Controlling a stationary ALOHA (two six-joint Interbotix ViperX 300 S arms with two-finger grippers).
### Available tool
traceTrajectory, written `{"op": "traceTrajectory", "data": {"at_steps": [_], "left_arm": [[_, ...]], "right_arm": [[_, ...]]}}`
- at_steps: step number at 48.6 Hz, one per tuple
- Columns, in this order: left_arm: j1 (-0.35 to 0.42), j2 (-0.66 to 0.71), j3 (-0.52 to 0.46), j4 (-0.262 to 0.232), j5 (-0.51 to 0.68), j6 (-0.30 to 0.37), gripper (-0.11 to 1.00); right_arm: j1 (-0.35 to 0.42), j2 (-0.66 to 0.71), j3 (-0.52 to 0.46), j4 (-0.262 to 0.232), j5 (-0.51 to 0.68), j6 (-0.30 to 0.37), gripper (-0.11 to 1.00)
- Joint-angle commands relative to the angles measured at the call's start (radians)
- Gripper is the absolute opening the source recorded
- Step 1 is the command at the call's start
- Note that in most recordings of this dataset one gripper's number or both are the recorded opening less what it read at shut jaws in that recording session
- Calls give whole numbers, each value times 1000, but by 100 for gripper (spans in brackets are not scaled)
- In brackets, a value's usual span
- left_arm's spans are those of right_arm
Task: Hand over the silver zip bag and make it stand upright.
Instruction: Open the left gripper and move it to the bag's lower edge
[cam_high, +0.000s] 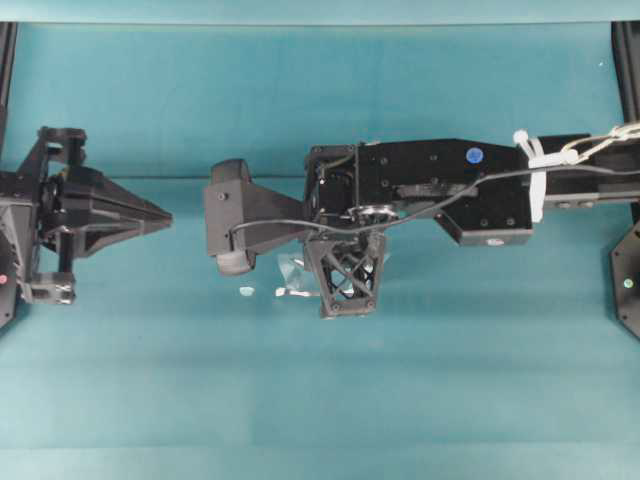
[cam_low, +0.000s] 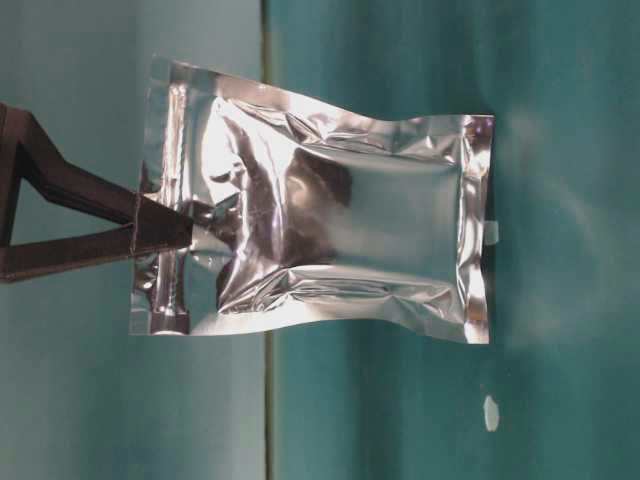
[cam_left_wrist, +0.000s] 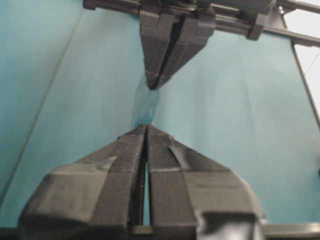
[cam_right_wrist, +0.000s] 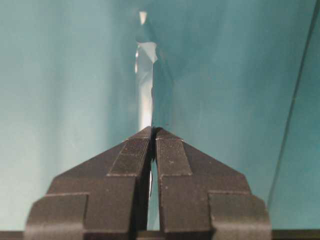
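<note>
Teal worktop: your right gripper jaws clamp the silver zip bag; left gripper jaws look closed, empty. Next, hand the bag to the left gripper.

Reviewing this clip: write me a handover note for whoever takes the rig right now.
Left gripper: looks shut, empty, well clear of the bag.
Right gripper: shut on the top edge of the silver zip bag.
Bag: hangs upright below the right gripper, over mid-table; whether its bottom edge touches the table cannot be told.
Handover: not done yet, since only the right gripper holds the bag.
Left: hand the bag to the left gripper, seat it on the table, open the left gripper, and check that the bag stands alone.
</note>
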Motion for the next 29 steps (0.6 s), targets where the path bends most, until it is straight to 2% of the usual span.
{"op": "traceTrajectory", "data": {"at_steps": [1, 10, 14, 22, 29], "left_arm": [[-2, 12, -17, 3, -9, -2, 19], [-6, 18, 5, 3, -8, -21, 74], [-12, 40, 15, 3, -11, -23, 93], [-29, 137, 29, 3, -52, -25, 90], [-28, 235, 32, 3, -176, -26, 93]], "right_arm": [[3, -11, -15, -2, -3, -3, 3], [3, -9, -15, -2, -5, 2, 3], [3, -9, -17, -2, -5, 3, 3], [3, -9, -17, -2, -5, 3, 3], [3, -9, -15, -2, -5, 3, 3]]}}
